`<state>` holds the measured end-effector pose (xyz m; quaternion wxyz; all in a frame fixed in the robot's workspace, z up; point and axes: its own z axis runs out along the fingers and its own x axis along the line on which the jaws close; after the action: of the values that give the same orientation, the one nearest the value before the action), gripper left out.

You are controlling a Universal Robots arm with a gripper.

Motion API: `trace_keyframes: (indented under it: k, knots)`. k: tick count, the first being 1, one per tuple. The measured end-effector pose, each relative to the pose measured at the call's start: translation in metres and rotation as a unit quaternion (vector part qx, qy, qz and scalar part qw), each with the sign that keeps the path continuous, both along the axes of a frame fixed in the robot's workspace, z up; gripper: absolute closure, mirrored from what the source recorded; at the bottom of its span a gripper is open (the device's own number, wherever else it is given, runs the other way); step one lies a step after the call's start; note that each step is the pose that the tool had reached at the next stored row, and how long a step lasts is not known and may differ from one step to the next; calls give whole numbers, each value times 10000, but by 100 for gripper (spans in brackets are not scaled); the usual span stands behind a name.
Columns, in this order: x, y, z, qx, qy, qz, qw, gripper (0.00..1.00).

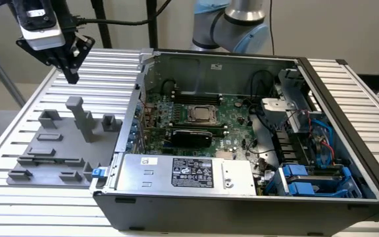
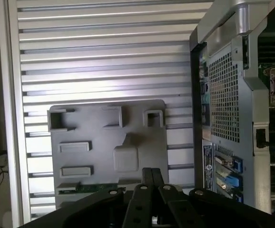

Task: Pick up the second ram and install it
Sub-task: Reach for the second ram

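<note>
- Jaws are pressed together, pinching nothing, high above the slatted worktop (image 1: 110,64).
- The second ram (image 2: 87,188) lies below them, just aside of their tips, in the grey holder (image 2: 104,137).
- Its long axis points toward the open computer case (image 1: 176,217).
</note>
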<state>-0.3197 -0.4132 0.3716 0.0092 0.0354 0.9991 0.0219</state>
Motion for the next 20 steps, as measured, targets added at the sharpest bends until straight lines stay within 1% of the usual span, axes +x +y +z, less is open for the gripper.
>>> trace_keyframes:
  k: [6,10,13,20]
  knots:
    - [-247,-49,-76,0,6,0,10000,100]
    - [-382,-96,-135,0,13,0,10000,100]
    - [-431,-153,-181,0,30,0,10000,100]
    - [-500,-330,-305,0,85,0,10000,100]
